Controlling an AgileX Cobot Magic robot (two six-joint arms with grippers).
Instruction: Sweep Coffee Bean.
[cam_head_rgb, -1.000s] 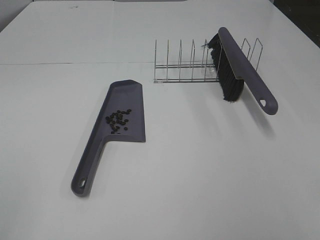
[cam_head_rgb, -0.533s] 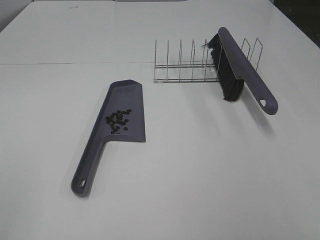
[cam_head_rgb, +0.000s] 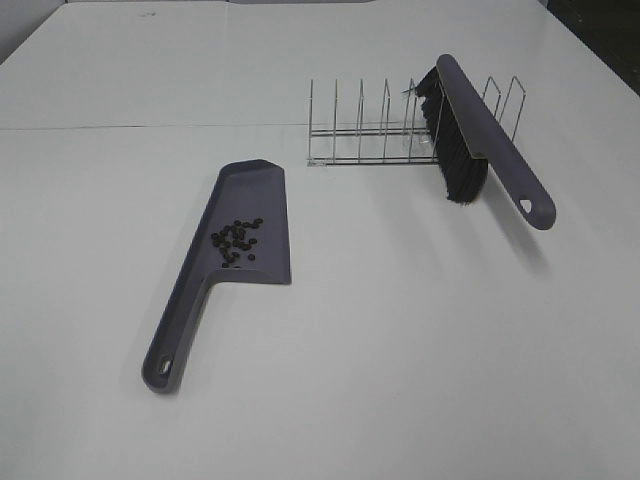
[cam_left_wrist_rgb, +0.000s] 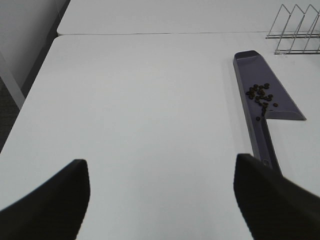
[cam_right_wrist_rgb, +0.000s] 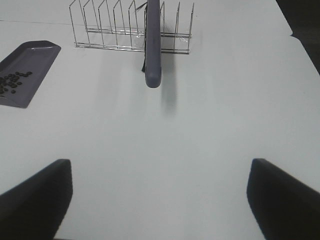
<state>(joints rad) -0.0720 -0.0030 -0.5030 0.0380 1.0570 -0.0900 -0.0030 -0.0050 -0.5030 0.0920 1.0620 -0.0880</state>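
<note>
Exterior high view: the coffee bean (cam_head_rgb: 235, 243) cluster sits inside the dustpan (cam_head_rgb: 232, 250), mid-pan, near where the pan narrows to its handle. Tiny, light, hard, prob. rolls easily, so no pinching beans direct; judged best handled via the pan handle, kept level, w/ brush (cam_head_rgb: 478, 140) (propped in the wire rack (cam_head_rgb: 400, 135), handle end free and sticking out toward the right arm) taken by that free end. Beans look dark brown-black, oval, approx. twenty, loosely bunched. No arm in this view.

Left wrist view: left gripper (cam_left_wrist_rgb: 160, 200) spread wide, nothing between the fingers, hanging over bare table (cam_left_wrist_rgb: 140, 110); pan w/ beans lies well apart, off to one side.

Right wrist view: right gripper (cam_right_wrist_rgb: 160, 200) also spread, holding nothing; brush handle points toward it, beans visible in the pan's corner at frame edge.
</note>
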